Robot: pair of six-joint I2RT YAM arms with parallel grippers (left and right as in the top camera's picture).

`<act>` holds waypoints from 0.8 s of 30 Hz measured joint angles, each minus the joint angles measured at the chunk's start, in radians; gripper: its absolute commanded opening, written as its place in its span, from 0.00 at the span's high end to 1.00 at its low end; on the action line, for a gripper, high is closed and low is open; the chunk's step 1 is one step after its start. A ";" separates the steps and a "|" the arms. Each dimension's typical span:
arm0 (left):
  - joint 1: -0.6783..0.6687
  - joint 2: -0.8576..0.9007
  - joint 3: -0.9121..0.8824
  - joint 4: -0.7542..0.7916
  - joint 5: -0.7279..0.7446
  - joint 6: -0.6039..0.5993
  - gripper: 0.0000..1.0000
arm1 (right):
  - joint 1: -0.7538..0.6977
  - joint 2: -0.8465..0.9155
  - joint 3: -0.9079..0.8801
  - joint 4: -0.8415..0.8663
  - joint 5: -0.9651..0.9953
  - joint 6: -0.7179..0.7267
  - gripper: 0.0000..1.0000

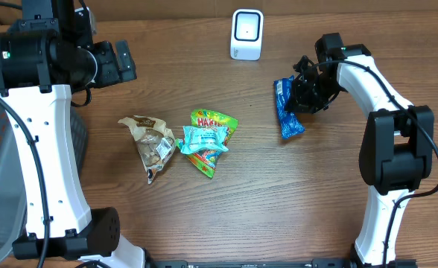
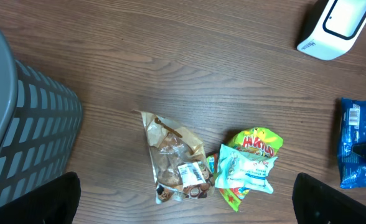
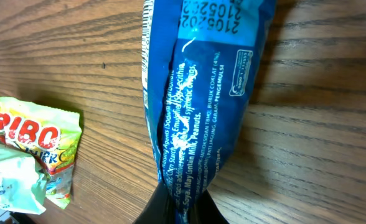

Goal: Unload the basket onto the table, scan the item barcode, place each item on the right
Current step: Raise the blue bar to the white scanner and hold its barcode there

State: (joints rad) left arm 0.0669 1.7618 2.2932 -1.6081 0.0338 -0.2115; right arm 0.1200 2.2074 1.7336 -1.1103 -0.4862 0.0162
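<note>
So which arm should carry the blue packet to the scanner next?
The right arm. The right gripper is shut on the blue packet, and the white scanner stands nearby. The left gripper is open and empty, far over on the other side.

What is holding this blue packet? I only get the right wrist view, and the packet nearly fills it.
Observer: The right hand is shut on the blue packet.
Visitor: Is there something to scan it with?
Observer: Yes, a white scanner stands at the far edge of the table, apart from the packet.
Visitor: Does the packet show a barcode?
Observer: The left wrist view shows a white striped label, likely the barcode, facing up near one end.
</note>
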 measured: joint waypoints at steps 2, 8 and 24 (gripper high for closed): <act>0.000 0.000 0.000 0.000 0.000 0.000 0.00 | 0.004 -0.002 0.000 0.000 0.024 0.013 0.96; 0.000 0.000 0.000 0.000 0.000 0.000 0.00 | 0.051 -0.057 0.028 -0.003 0.185 0.048 0.96; 0.000 0.000 0.000 0.000 0.000 0.000 0.00 | 0.360 -0.130 0.180 0.528 0.982 -0.047 0.96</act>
State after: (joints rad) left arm 0.0669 1.7618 2.2932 -1.6081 0.0338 -0.2115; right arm 0.4797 2.0773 1.9133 -0.5819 0.4957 -0.0307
